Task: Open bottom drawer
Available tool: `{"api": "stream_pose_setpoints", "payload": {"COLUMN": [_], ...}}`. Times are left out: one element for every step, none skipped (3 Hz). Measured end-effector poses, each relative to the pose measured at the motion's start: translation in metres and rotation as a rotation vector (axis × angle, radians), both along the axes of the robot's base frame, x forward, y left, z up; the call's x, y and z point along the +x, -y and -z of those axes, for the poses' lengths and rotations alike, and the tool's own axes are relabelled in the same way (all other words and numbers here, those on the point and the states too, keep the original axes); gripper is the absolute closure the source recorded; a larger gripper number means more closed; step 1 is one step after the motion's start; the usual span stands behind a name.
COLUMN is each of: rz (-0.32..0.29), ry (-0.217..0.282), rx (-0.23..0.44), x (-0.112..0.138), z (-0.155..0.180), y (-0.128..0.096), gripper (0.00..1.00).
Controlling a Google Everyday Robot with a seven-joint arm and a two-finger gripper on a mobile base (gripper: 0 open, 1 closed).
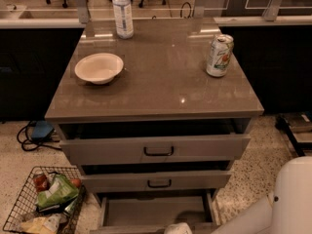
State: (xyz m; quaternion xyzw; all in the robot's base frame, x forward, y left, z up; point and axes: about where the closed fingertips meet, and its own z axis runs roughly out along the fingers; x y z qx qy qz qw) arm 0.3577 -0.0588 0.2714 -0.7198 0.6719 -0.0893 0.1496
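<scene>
The grey cabinet's bottom drawer (151, 211) is pulled out toward me, and its bare grey interior shows. Its front lies along the lower edge of the camera view, and its handle is hidden. My gripper (178, 228) pokes in as a small white tip at the drawer's front, near the middle. The white arm (285, 204) fills the bottom right corner. The middle drawer (159, 183) and top drawer (158, 151) above each stand slightly out, their black bar handles showing.
On the cabinet top sit a white bowl (99, 68), a water bottle (123, 11) and a drink can (219, 55). A wire basket (44, 204) of snack packs stands on the floor at the left. Cables with a blue object (41, 129) lie behind the basket.
</scene>
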Motion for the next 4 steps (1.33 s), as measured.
{"api": "stream_pose_setpoints", "payload": {"rz": [0.006, 0.016, 0.032, 0.059], "ry": [0.042, 0.098, 0.117, 0.084], "rx": [0.002, 0.0, 0.004, 0.026], "x": [0.025, 0.065, 0.097, 0.118], "z": [0.001, 0.006, 0.016, 0.033], "y": [0.012, 0.035, 0.056, 0.071], "gripper": [1.0, 1.0, 1.0, 1.0]}}
